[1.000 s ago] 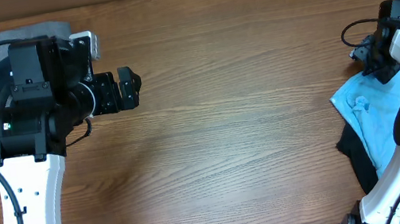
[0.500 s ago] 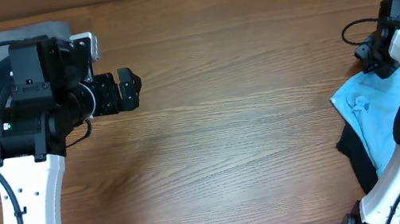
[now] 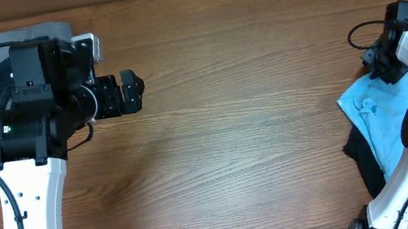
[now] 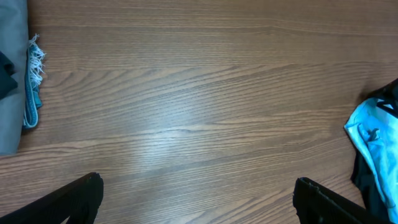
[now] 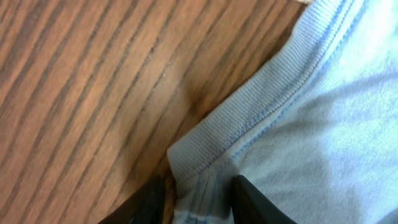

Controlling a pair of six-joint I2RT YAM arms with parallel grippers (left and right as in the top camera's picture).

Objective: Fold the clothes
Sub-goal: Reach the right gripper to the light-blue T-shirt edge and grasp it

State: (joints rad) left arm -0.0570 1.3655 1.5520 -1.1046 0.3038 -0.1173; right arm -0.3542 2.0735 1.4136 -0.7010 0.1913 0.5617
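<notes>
The clothes lie in two places. A light blue T-shirt (image 3: 377, 116) is bunched at the table's right edge over a black piece (image 3: 363, 159). In the right wrist view its ribbed edge (image 5: 249, 112) runs down between the fingers of my right gripper (image 5: 199, 202). The jaws are narrowed around the fabric, with a sliver of wood showing beside the left finger. Overhead, that gripper (image 3: 380, 62) sits at the shirt's far corner. My left gripper (image 3: 134, 90) hovers wide open and holds nothing; its fingertips (image 4: 74, 199) frame bare wood.
A grey garment (image 3: 27, 35) with a dark piece on it lies at the far left corner, under the left arm. The left wrist view shows its grey edge (image 4: 9, 106) with a frayed blue strip (image 4: 31, 87). Bare wooden tabletop (image 3: 255, 123) spans the middle.
My right gripper's jaws have narrowed around the T-shirt's edge, and the wrist has shifted slightly. The left arm and the clothes have not moved.
</notes>
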